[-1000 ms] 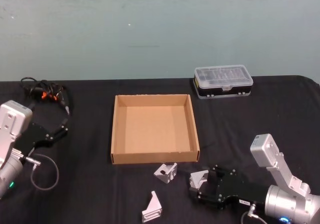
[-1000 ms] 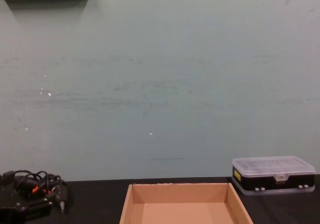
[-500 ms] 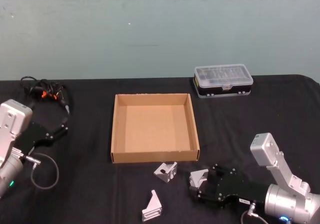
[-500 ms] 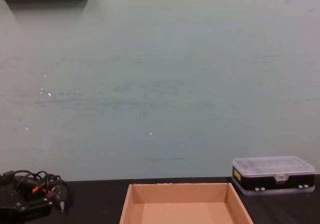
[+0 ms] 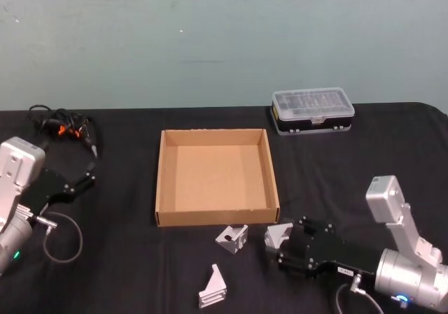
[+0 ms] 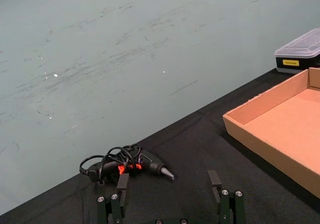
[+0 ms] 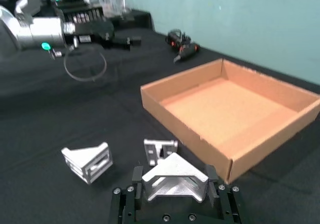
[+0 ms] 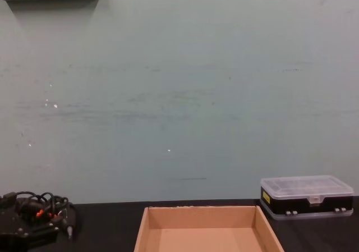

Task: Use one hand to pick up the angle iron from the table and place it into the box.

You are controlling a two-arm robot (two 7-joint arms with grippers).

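In the head view the right gripper (image 5: 278, 238) lies low over the bench (image 5: 126, 258), just before the near right corner of the box (image 5: 159, 181); its wrist view shows the jaws clamped on the angle iron (image 7: 175, 178). The left gripper (image 6: 168, 178), well left of the box, has jaws apart.

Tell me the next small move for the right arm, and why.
Probably a short lift straight up. The right gripper has its jaws shut on an angle iron, low and close to the front wall of the box, so it likely needs height before crossing that wall.
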